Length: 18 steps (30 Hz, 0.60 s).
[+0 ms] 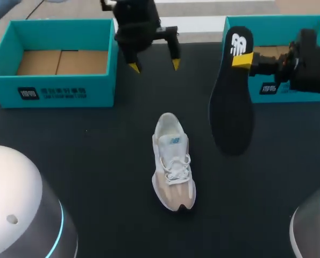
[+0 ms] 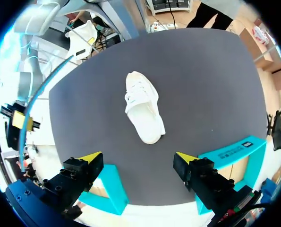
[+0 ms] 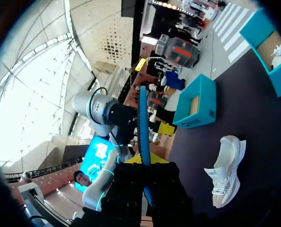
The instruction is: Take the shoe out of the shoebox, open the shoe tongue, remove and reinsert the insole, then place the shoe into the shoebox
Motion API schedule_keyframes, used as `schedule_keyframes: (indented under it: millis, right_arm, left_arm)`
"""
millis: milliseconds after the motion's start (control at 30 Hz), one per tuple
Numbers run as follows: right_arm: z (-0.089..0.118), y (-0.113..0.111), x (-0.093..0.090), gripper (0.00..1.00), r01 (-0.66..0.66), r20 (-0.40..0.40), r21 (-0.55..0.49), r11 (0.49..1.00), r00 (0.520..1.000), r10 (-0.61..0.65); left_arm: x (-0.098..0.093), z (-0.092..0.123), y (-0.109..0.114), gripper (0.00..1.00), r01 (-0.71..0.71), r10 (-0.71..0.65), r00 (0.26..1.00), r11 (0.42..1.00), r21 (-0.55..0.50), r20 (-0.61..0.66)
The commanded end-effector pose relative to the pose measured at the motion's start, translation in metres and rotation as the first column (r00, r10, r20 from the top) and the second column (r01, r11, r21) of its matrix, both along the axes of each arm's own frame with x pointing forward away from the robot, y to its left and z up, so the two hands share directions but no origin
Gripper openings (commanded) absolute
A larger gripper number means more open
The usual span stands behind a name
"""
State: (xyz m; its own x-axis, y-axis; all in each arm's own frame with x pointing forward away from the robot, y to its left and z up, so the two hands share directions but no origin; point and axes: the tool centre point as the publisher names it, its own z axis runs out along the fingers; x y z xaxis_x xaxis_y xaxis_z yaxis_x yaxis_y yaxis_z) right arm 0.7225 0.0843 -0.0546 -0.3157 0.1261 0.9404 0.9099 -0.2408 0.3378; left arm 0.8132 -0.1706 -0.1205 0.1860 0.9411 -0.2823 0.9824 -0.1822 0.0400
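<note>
**Insole's out, reinsert is up next**

Everything is laid out on a dark table point(image 1: 95, 161). Two teal boxes are parked along the far edge: the left shoebox point(image 1: 52, 91) at about 10 o'clock from the centre, the right shoebox point(image 1: 278, 20) at about 2 o'clock. Bare cardboard is seen in the left one.

The shoe point(image 1: 173, 161) is set down flat near the middle of the table, heel toward 12 o'clock, toe toward 6, and nothing is touching it. The insole point(image 1: 232, 91) is already out. It is held up at roughly 2 o'clock from the shoe, well apart from it, logo end up.

The right gripper point(image 1: 243, 59) is clamped on that logo end; from its own wrist the insole point(image 3: 142, 123) is seen edge-on, pinched between the fingers. The left gripper point(image 1: 154, 65) is hung at 12 o'clock from the shoe, spread wide with nothing in it, and the shoe point(image 2: 142, 111) is seen ahead of it.

So the removal half can be judged done, and reinsertion is the step in hand. For that, the insole probably has to be swung over and fed toe-first into the opening. The shoe will likely need to be pinned by the free gripper so it isn't shoved along.
</note>
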Motion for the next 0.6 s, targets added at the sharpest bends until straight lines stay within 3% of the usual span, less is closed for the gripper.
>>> schedule_keyframes:
  millis: [33, 167, 600]
  right_arm:
    - [-0.014, 0.015, 0.011, 0.00, -0.013, -0.026, 0.008, 1.000, 1.000, 0.013]
    - [-0.018, 0.020, 0.013, 0.00, 0.012, -0.020, 0.004, 1.000, 1.000, -0.012]
    - [-0.018, 0.020, 0.013, 0.00, 0.012, -0.020, 0.004, 1.000, 1.000, -0.012]
  left_arm:
    - [-0.009, 0.009, 0.019, 1.00, -0.002, 0.011, 1.000, 0.937, -0.349, 0.024]
    - [-0.014, 0.020, 0.024, 1.00, 0.036, -0.027, 0.999, 0.935, -0.352, 0.031]
    - [-0.014, 0.020, 0.024, 1.00, 0.036, -0.027, 0.999, 0.935, -0.352, 0.031]
